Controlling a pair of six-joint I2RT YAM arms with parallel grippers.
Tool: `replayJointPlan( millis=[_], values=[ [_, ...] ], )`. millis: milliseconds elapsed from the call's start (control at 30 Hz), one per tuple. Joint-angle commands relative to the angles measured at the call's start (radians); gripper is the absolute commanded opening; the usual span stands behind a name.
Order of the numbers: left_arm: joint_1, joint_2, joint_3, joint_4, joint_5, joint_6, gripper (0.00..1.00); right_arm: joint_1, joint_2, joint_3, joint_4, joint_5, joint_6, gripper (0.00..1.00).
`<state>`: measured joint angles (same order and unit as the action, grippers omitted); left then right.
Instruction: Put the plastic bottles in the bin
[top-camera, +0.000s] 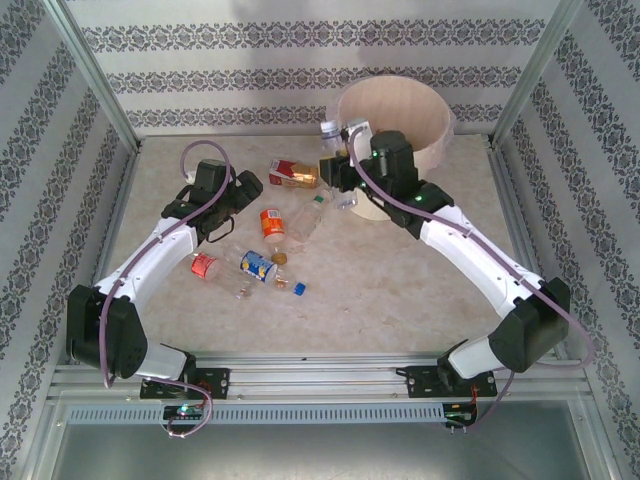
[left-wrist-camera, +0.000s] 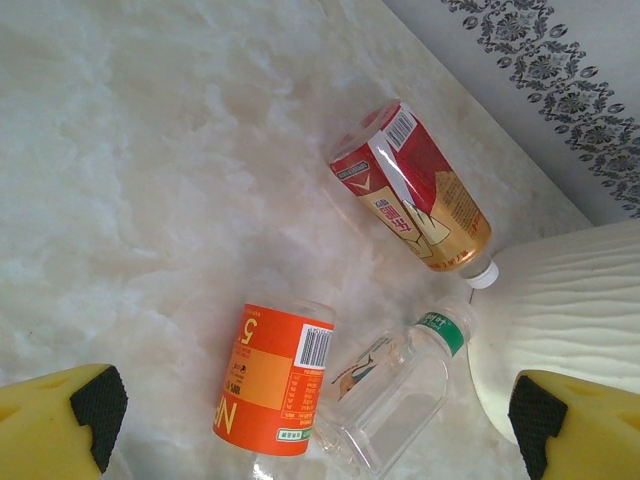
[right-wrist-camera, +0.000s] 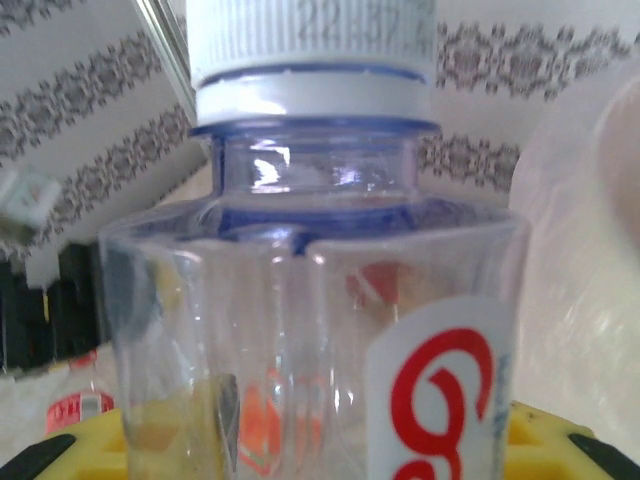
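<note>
The right tool is pinched tight on a clear bottle with a white cap, just beside the near-left wall of the bin. In the wrist view its yellow fingers sit on either side of the bottle's body. The body bears a white label with red lettering, and the cap end points up. The bin stands at the back right of the counter, and the clear bottle is outside it. The left tool is spread wide and grips nothing, hanging over the left-centre of the counter. Below and ahead of it lie an orange bottle and a green-capped bottle, touching side by side. A red bottle lies further on, its white cap near the bin's wall. Nearer the arms' bases lie a pink-labelled bottle and a blue-labelled bottle with a blue cap, both on the counter
</note>
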<state>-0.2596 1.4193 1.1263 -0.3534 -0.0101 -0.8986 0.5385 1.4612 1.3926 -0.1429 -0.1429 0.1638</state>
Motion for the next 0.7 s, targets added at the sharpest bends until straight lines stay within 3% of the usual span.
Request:
replayJointPlan(
  millis=[0, 300, 667],
  values=[
    [0.013, 0.001, 0.034, -0.03, -0.001, -0.005, 1.0, -0.035, 0.001, 0.083, 0.053, -0.024, -0.043, 0.43],
    [0.013, 0.002, 0.037, -0.038, -0.004, -0.003, 1.0, -0.171, 0.031, 0.162, 0.125, 0.034, 0.058, 0.44],
    [0.014, 0.001, 0.037, -0.045, 0.001, 0.003, 1.0, -0.341, 0.165, 0.381, -0.097, 0.171, 0.015, 0.45]
  ],
)
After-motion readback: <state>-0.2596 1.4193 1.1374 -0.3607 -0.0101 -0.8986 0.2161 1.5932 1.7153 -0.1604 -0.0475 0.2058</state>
